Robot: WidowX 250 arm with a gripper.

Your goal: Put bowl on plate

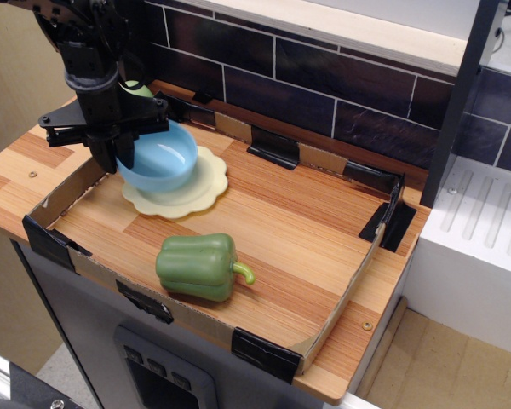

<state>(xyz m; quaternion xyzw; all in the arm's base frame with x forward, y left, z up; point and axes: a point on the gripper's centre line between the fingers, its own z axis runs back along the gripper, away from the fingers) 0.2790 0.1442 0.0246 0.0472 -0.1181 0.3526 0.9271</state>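
Bowl (160,164) sits over the plate (194,189), covering the plate's left half, tilted slightly. Gripper (109,150) stands at the bowl's left rim, clamped on it. Pepper (197,266) lies near the plate, toward the front.

A single high camera looks down obliquely from the front-right onto the wooden counter (298,221) and tiled wall (324,77).

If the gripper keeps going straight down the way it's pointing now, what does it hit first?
Most likely the plate. The gripper points down at the left rim of the bowl, which it appears to grip, with the plate's left edge right below. Depth is unclear, so it could meet the tray floor just beside the plate instead.
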